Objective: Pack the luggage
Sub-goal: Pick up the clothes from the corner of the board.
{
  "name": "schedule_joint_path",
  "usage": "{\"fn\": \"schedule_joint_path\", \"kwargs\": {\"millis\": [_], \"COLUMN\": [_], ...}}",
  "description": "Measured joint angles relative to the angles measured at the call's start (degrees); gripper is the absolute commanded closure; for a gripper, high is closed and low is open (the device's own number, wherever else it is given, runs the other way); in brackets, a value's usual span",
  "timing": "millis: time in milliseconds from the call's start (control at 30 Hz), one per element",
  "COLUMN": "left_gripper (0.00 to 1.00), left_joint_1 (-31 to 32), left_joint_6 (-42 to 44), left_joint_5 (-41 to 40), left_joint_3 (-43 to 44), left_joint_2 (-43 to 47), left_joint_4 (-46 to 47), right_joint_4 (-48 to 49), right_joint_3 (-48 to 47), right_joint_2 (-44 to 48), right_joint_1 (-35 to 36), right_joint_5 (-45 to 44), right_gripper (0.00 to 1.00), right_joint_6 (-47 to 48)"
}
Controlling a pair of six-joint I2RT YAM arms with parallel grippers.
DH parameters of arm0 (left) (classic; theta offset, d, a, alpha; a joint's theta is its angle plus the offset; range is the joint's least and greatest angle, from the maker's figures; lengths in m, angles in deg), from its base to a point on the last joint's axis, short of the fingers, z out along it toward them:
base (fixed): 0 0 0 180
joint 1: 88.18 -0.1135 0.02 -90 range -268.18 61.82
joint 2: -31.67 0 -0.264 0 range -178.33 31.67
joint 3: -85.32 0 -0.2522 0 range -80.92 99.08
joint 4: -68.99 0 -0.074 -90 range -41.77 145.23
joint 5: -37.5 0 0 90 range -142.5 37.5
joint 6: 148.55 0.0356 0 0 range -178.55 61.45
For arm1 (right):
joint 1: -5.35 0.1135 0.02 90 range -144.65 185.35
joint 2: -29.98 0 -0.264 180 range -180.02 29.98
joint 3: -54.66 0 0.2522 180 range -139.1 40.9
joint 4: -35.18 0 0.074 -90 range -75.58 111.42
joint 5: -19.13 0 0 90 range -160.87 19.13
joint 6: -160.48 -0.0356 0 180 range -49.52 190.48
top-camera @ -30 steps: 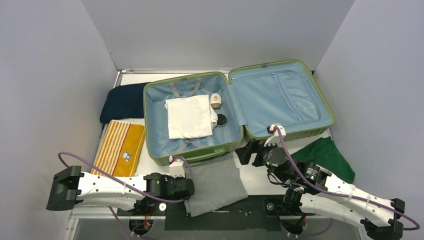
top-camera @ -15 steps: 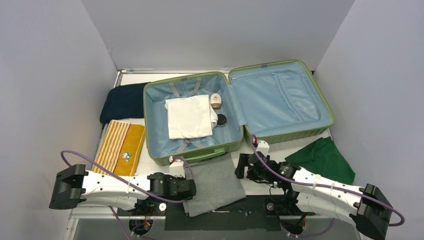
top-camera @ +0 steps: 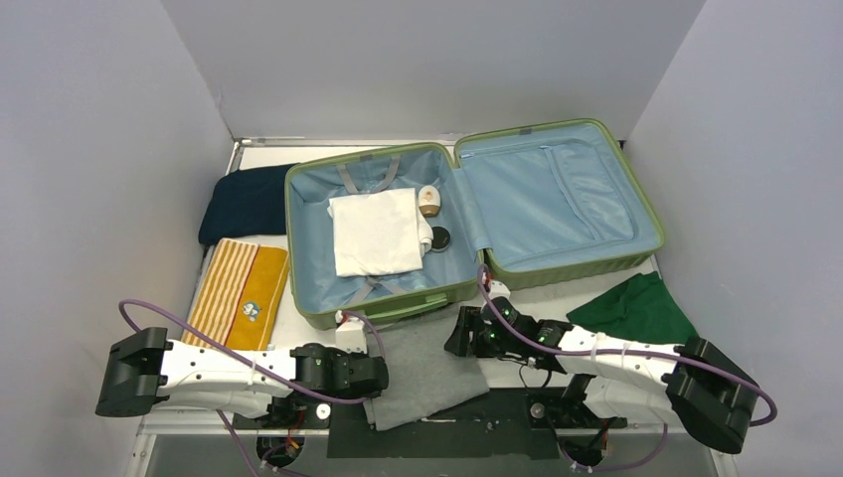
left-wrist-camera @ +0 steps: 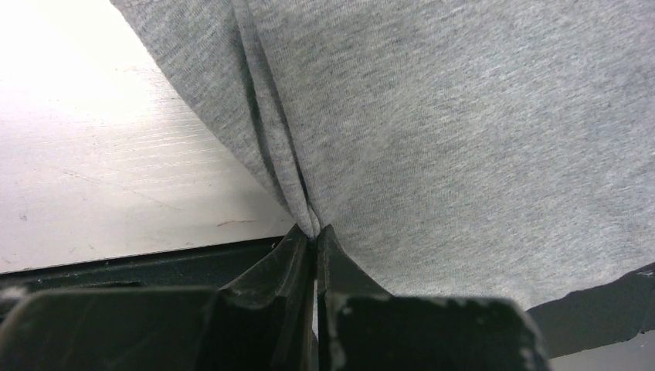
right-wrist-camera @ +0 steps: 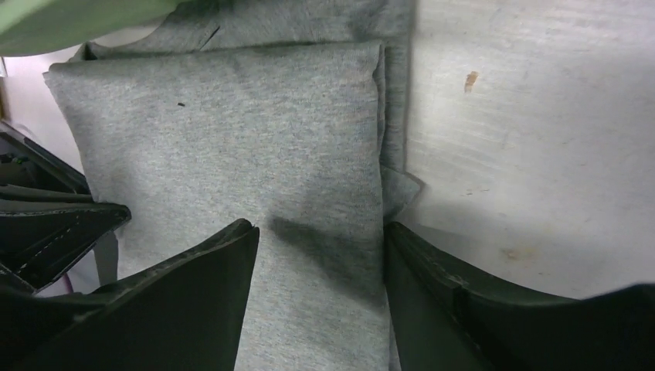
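The light-green luggage lies open on the table, blue-lined, with a folded white cloth and two small items in its left half. A folded grey cloth lies in front of it. My left gripper is shut on the grey cloth's left near edge; in the left wrist view the cloth is pinched between the closed fingertips. My right gripper is open at the cloth's right edge; in the right wrist view its fingers straddle the cloth's edge.
A folded dark navy garment and a yellow striped towel lie left of the luggage. A dark green cloth lies at the right. Grey walls close in both sides and the back.
My right arm has swung left and down from beside the luggage's front edge to the grey cloth's right edge. The left gripper has kept its hold on the cloth.
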Motion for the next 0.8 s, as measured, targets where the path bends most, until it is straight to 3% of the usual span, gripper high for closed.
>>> {"fn": "schedule_joint_path", "kwargs": {"millis": [200, 233, 400, 567, 633, 733, 800], "left_gripper": [1.00, 0.96, 0.39, 0.27, 0.26, 0.25, 0.25], "left_joint_1": [0.00, 0.00, -0.02, -0.02, -0.04, -0.04, -0.04], "left_joint_6": [0.39, 0.50, 1.79, 2.34, 2.27, 2.25, 2.27], "left_joint_5": [0.00, -0.02, -0.55, -1.53, -1.55, -1.53, -1.53], "left_joint_3": [0.00, 0.04, 1.05, 2.01, 2.01, 1.99, 1.97], "left_joint_2": [-0.11, -0.22, -1.20, -0.85, -0.63, -0.68, -1.07], "left_joint_4": [0.09, 0.09, -1.20, -2.58, -2.69, -2.05, -0.96], "right_joint_4": [6.43, 7.06, 6.91, 1.84, 0.63, -0.07, -0.24], "right_joint_3": [2.58, 2.91, 3.91, 5.33, 5.95, 6.67, 6.62], "right_joint_2": [-2.49, -2.64, -1.29, 3.91, 5.55, 7.32, 8.52], "right_joint_1": [0.85, 1.05, 1.44, 1.90, 1.90, 1.90, 2.25], "right_joint_5": [2.12, 2.32, 2.36, 2.12, 2.05, 2.03, 1.62], "right_gripper": [0.70, 0.73, 0.81, 0.83, 0.78, 0.51, 0.43], "right_joint_6": [-1.79, -2.12, -3.06, -3.87, -4.46, -5.77, -6.71]}}
